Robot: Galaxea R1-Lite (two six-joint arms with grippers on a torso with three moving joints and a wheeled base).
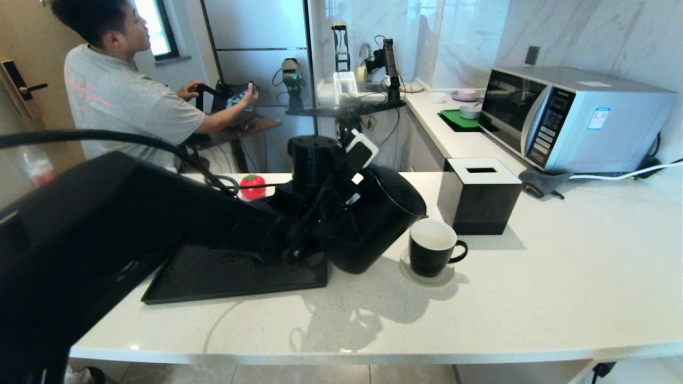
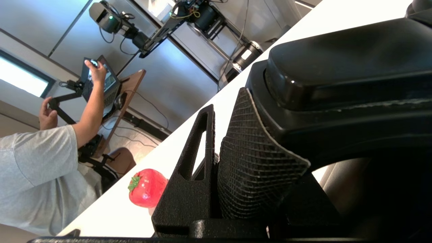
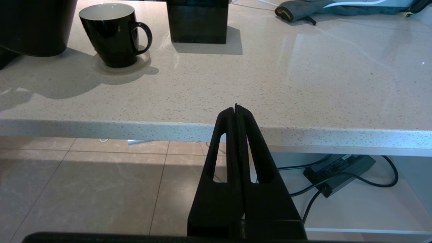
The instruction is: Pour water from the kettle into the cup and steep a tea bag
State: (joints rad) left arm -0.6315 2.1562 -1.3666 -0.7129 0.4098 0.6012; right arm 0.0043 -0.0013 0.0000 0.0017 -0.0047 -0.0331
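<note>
The black kettle (image 1: 373, 224) is off the counter and tilted to the right, its spout close over the rim of the cup (image 1: 431, 248). My left gripper (image 1: 333, 210) is shut on the kettle's loop handle; in the left wrist view the handle (image 2: 337, 67) sits against the mesh pad (image 2: 249, 162) of that gripper (image 2: 249, 111). The black cup with a white inside stands on a round coaster, also seen in the right wrist view (image 3: 111, 33). No stream of water shows. The tea bag is out of view. My right gripper (image 3: 236, 108) is shut and empty, parked at the counter's front edge.
A black tray (image 1: 224, 277) lies left of the kettle, under my left arm. A black tissue box (image 1: 477, 197) stands behind the cup. A red strawberry-shaped object (image 1: 252, 186) sits further back. A microwave (image 1: 576, 117) is at the right, a person (image 1: 117, 96) at the back left.
</note>
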